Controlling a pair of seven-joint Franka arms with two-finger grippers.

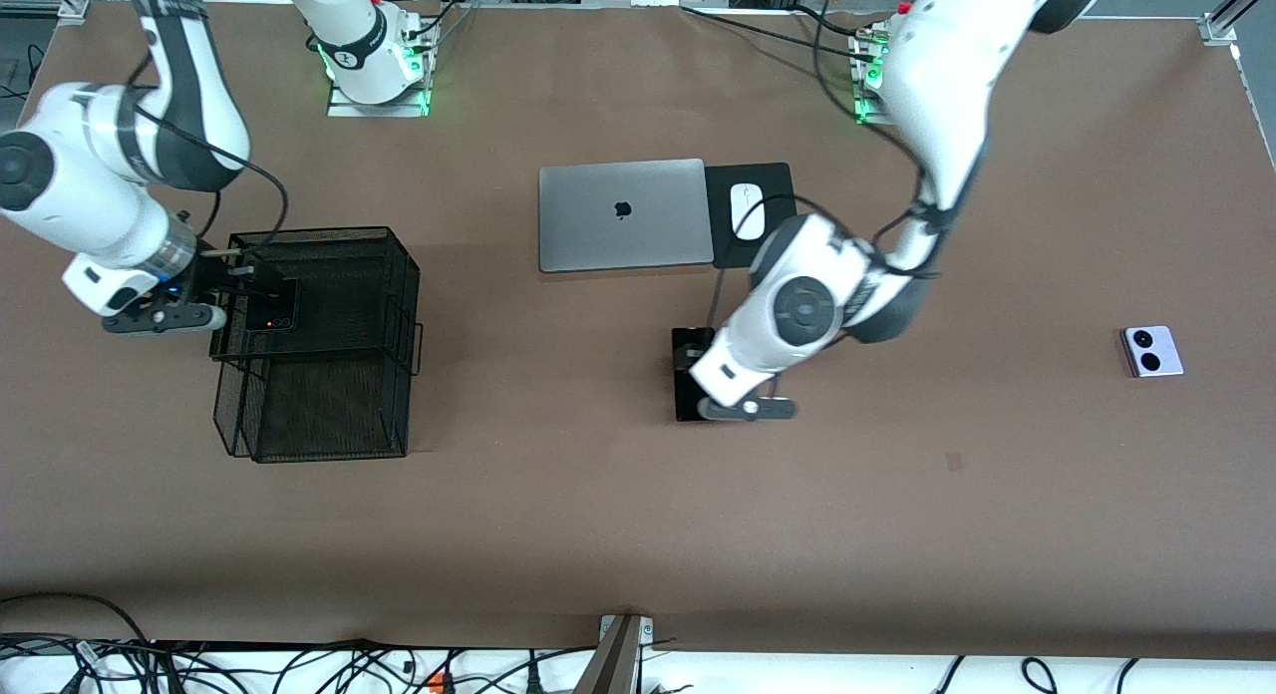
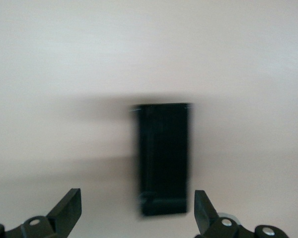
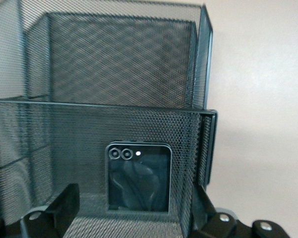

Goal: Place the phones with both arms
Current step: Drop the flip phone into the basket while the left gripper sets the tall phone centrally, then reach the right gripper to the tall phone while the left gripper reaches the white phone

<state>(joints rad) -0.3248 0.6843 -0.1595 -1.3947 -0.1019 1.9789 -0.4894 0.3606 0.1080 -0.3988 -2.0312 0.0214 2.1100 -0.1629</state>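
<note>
A squarish black folded phone [image 1: 271, 305] [image 3: 138, 177] lies flat on the upper tier of a black mesh basket [image 1: 319, 233] [image 3: 124, 64] at the right arm's end of the table. My right gripper [image 1: 239, 293] [image 3: 134, 208] hangs open just above it, with a finger on either side and not touching. Near the table's middle a long slim black slab phone [image 1: 686, 400] [image 2: 164, 158] lies on the brown tabletop. The left gripper [image 1: 695, 360] [image 2: 137, 210] is over it, open, and the fingers stand wide of its edges. A lilac-white phone [image 1: 1153, 351] with two black camera circles lies alone toward the left arm's end.
A closed grey laptop [image 1: 623, 213] sits farther from the front camera than the slab. Beside it a white mouse [image 1: 748, 208] rests on a black pad [image 1: 773, 180]. The basket's lower tier [image 1: 329, 415] juts toward the front camera. Cables [image 1: 299, 669] run along the near table edge.
</note>
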